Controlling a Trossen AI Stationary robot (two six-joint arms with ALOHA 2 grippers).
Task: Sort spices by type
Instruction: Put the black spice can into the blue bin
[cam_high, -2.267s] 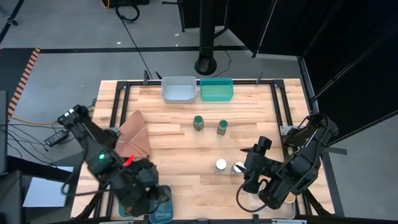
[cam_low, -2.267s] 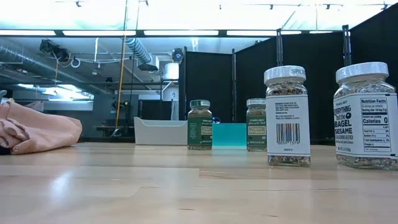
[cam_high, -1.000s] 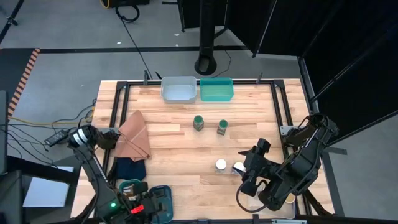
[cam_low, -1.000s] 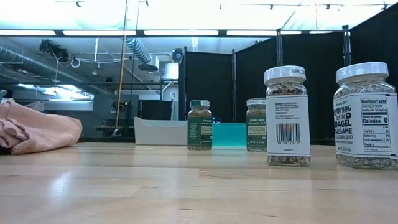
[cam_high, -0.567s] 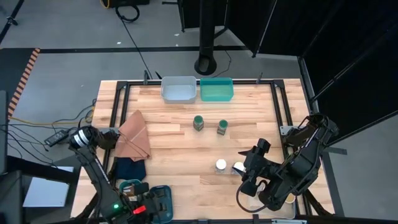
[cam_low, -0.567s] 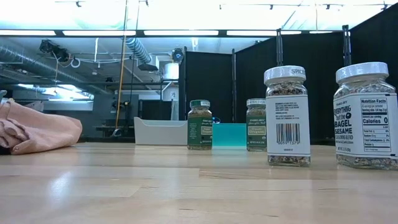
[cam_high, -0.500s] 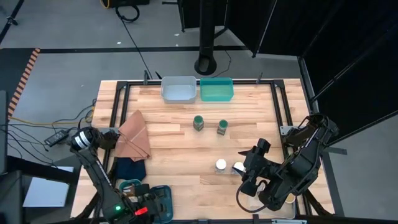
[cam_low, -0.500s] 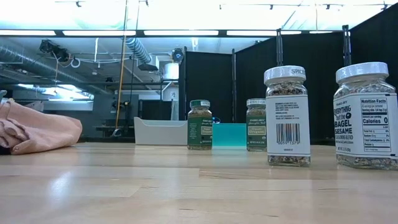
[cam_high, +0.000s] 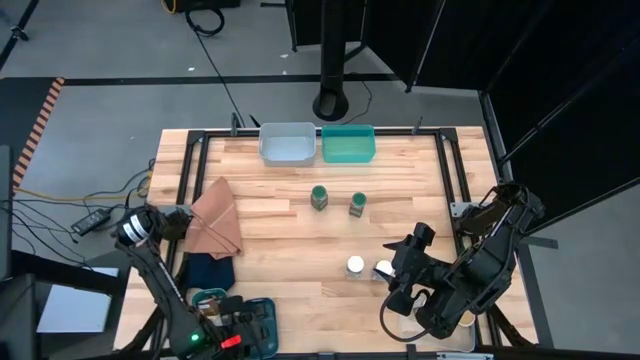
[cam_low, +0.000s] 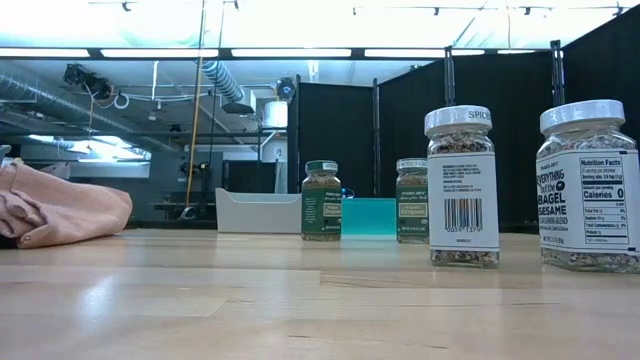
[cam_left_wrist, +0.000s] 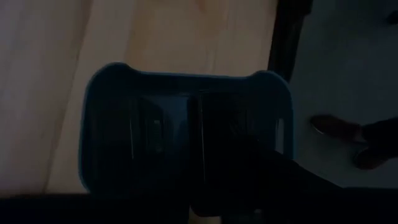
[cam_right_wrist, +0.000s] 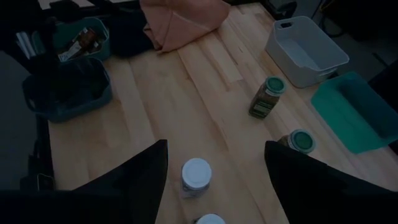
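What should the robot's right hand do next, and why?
Probably lower the right gripper onto the nearer white-lidded jar. Its fingers are open and empty, hovering right above that jar, and all four jars are still loose on the table, none in a bin.

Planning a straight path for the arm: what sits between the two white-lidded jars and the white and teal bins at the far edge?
In the high view, two green-lidded jars stand between the white-lidded jars and the bins; otherwise bare wood.
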